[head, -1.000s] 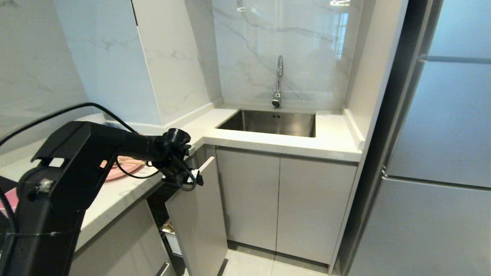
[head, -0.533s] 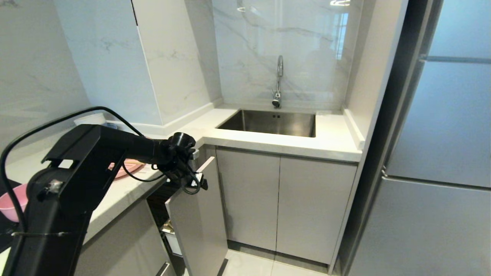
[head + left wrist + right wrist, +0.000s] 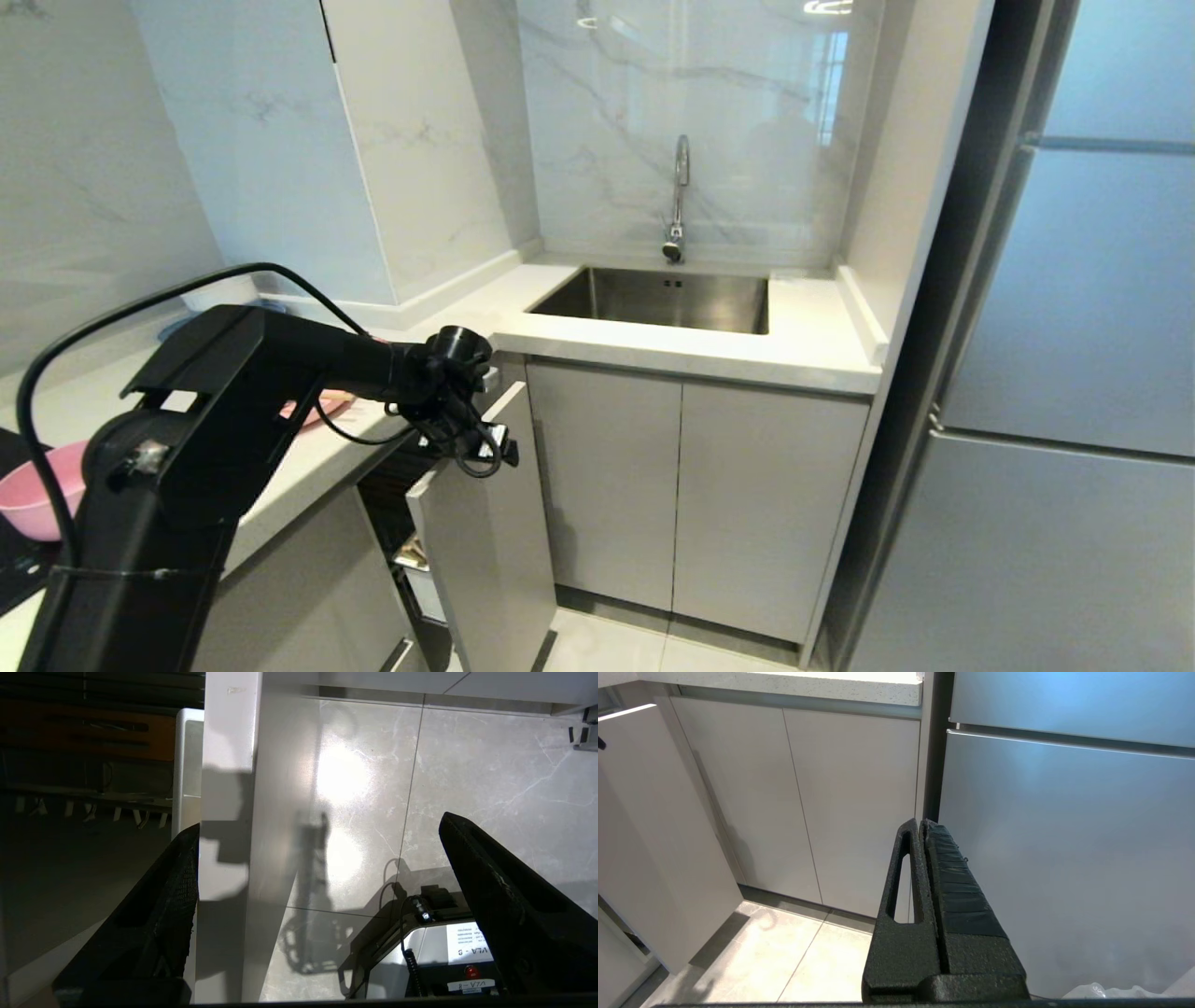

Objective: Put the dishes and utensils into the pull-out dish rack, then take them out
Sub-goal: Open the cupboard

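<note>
Left gripper spreading wide at the pull-out dish rack's cabinet front, now pulled further out; loading can't begin yet. Pink bowl waiting on counter. Right gripper pressed together, parked.

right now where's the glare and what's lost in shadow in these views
Left wrist view: a bright glare patch on the floor tiles, while the pull-out dish rack interior is almost black. Head view: ceiling-light reflection on the glossy marble wall; the cabinet opening behind the rack's front panel is dark. Right wrist view: soft, even sheen on the fridge door.
</note>
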Motion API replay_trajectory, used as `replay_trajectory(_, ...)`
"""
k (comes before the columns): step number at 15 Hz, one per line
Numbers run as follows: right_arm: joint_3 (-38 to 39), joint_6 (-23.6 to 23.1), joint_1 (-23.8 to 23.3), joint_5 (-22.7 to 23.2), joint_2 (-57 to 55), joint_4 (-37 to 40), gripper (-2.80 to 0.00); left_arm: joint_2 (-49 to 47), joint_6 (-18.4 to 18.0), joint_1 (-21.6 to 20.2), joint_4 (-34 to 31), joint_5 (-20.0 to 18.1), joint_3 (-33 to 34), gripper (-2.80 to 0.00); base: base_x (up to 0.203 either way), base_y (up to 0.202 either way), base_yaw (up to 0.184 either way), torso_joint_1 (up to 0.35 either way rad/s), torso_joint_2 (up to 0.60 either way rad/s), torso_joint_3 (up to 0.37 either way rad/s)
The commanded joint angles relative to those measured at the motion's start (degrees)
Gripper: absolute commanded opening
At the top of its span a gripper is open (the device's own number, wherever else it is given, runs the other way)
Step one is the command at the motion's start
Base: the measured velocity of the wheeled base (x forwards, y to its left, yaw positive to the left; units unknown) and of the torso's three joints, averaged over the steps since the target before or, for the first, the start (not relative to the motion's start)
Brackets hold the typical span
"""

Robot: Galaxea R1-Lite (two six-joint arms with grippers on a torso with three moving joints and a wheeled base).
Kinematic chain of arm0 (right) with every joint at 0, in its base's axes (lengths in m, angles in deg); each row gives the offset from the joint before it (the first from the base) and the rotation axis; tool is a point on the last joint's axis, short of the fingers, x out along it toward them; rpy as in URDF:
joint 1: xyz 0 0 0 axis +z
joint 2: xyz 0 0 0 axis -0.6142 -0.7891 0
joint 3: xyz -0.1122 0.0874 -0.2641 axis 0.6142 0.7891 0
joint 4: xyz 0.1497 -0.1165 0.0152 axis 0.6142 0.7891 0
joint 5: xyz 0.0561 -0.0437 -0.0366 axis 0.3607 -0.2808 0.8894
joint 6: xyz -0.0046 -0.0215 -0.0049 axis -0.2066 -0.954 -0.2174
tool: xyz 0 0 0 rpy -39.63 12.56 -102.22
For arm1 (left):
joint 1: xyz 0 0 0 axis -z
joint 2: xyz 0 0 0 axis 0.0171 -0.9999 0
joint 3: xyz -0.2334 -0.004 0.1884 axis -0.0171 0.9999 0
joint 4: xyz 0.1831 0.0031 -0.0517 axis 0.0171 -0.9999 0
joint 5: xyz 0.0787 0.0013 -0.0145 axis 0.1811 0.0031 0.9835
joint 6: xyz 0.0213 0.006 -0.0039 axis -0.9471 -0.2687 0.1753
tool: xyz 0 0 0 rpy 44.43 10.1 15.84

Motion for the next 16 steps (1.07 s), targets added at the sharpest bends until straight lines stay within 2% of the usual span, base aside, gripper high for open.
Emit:
replay_trajectory(1,0.0,-0.07,0.02,0.05,0.0,0.0,-2.8,0.24,0.07,0.85,-0.08,-0.05,0.02,0.0,0.0,0.0,0.0,0.0,0.0,0.0)
replay_trajectory(4,0.0,-0.07,0.02,0.05,0.0,0.0,-2.8,0.32,0.39,2.6,-0.08,-0.05,-0.06,0.0,0.0,0.0,0.0,0.0,0.0,0.0)
replay_trajectory(16,0.0,-0.07,0.02,0.04,0.0,0.0,-2.8,0.92,6.81,12.17,-0.17,0.04,0.38,0.0,0.0,0.0,0.0,0.0,0.0,0.0)
